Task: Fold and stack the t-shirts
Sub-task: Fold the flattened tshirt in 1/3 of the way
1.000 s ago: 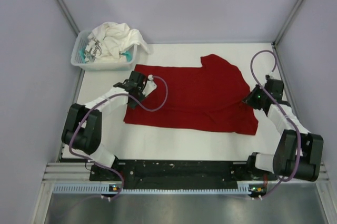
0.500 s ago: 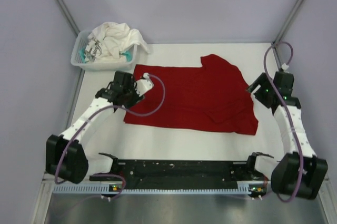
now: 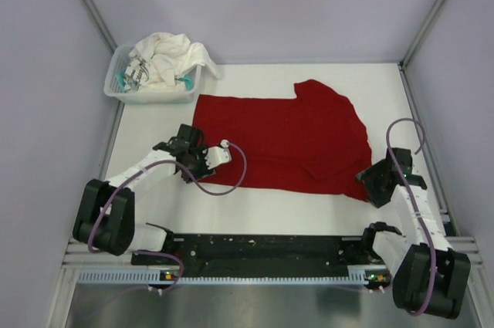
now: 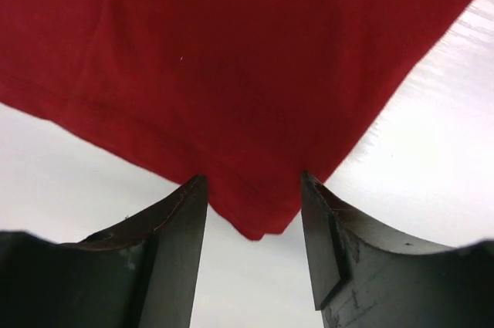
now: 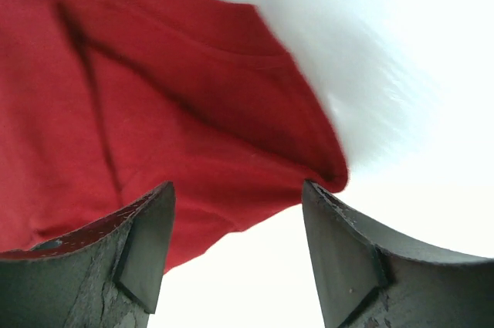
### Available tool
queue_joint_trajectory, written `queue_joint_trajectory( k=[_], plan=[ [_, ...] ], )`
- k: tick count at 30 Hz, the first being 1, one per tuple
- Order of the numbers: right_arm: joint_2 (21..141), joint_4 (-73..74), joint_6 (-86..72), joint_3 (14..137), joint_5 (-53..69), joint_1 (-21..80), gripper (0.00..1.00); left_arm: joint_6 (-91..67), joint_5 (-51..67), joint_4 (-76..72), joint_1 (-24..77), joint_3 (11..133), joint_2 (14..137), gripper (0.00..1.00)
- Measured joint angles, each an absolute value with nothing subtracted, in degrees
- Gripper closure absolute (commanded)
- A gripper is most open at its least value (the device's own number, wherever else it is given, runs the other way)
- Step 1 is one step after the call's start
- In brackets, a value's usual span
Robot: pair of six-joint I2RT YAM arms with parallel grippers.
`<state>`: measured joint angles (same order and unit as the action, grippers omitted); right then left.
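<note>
White bench [image 3: 262, 208] carries the deep red cloth t-shirt [image 3: 285, 139], spread flat mid-bench. The left gripper [image 4: 252, 189] and right gripper [image 5: 235, 197] straddle its near corners, fingers wide. The crumpled white cloth t-shirt [image 3: 166, 56] lies in the white slatted plastic basket [image 3: 150, 96] at the far-left corner. Folding and stacking both seem left.

the red t-shirt [image 3: 285, 139] is seen as smooth matt cloth, with a stitched hem along its edge. at 10 o'clock the white t-shirt [image 3: 166, 58] is shown as soft crumpled cloth, held in a slatted white plastic basket [image 3: 150, 96]. the table [image 3: 255, 208] is seen white and smooth, faintly glossy. the left gripper [image 4: 253, 189] and right gripper [image 5: 239, 189] are shown dark, matt and scuffed. a ribbed metal rail [image 3: 231, 275] is seen at 6 o'clock.
</note>
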<state>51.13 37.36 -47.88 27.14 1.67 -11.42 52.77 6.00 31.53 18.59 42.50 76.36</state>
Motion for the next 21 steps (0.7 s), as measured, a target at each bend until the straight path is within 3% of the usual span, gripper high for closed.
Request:
queue_joint_trajectory(
  k=[5, 7, 8, 11, 17, 21],
  plan=[
    [55.51, 37.6, -51.16, 25.96, -2.59, -11.77, 0.57, 51.94, 5.63, 29.04, 18.57, 42.19, 81.36, 1.0],
    [56.31, 37.71, -51.59, 26.15, -3.18, -12.21, 0.72, 52.05, 5.65, 29.06, 18.59, 42.09, 82.04, 1.0],
    [56.66, 37.69, -51.68, 26.24, -3.57, -12.45, 0.84, 52.21, 5.69, 28.97, 18.65, 41.93, 82.02, 1.0],
    [57.76, 37.54, -51.88, 26.35, -4.14, -14.28, 0.98, 52.23, 5.78, 28.45, 18.65, 41.21, 81.38, 1.0],
    [60.18, 37.3, -51.18, 27.49, -4.27, -19.31, 1.0, 51.68, 6.79, 29.36, 20.16, 37.82, 77.17, 1.0],
    [62.81, 36.86, -49.6, 29.15, -6.44, -20.12, 1.0, 49.28, 7.79, 32.67, 27.31, 34.61, 72.03, 1.0]
  ],
)
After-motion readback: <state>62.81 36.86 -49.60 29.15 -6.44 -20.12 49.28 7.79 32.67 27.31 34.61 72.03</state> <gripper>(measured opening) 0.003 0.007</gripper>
